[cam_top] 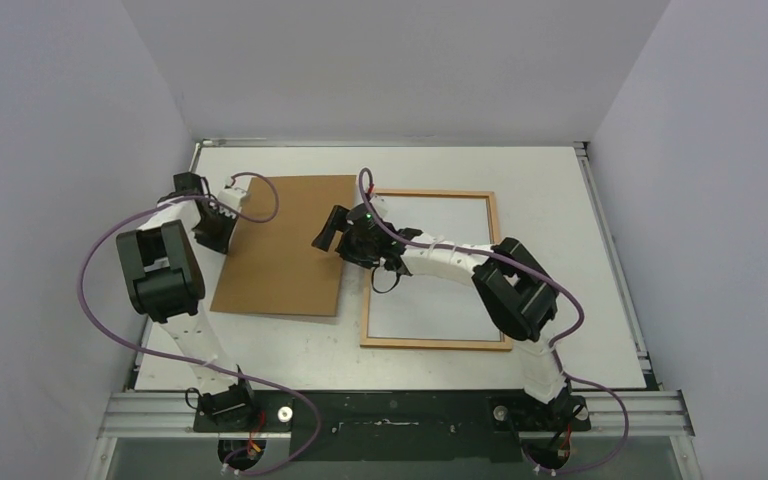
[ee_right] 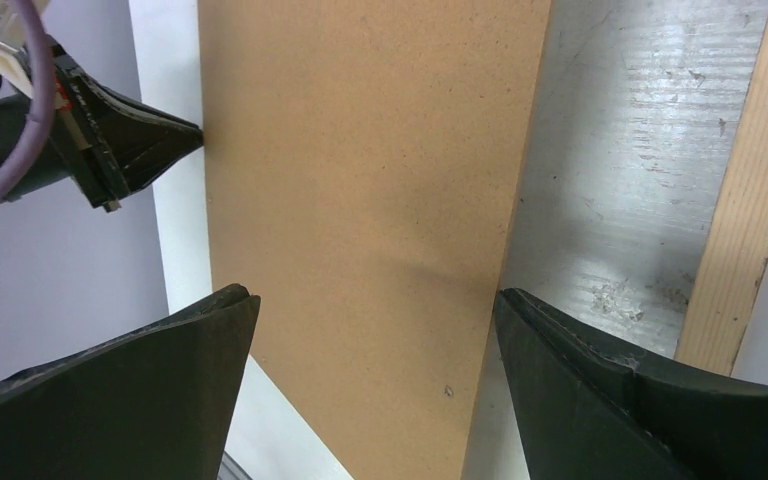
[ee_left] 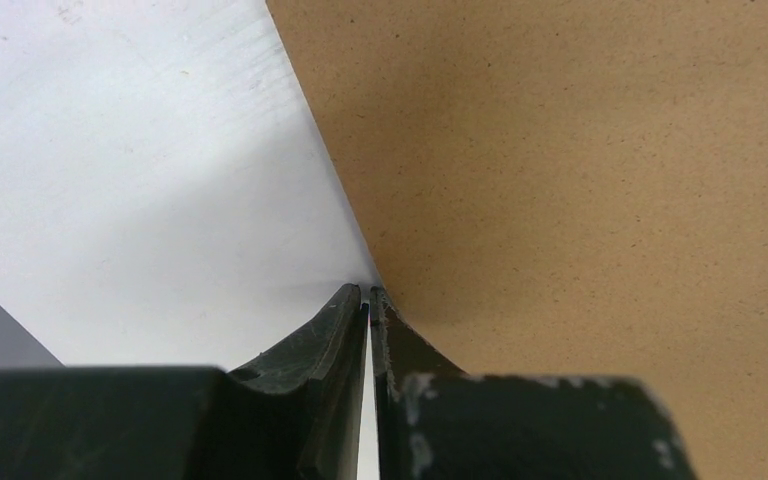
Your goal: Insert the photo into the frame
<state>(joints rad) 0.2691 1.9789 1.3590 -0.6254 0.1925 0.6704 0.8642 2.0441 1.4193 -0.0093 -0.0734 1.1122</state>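
On my overhead feed the frame lies flat on the table, right of centre, just beside the brown fibreboard sheet with a narrow strip of bare table between them. The area inside the wooden border reads white, and I cannot tell whether that is the photo's back or the table through the pane. My left gripper has its fingers pressed almost together, only a thin slit showing, with the tips touching the sheet's left edge. I cannot tell whether they pinch any of it. My right gripper is spread wide over the sheet's right-hand side, near the frame, holding nothing.
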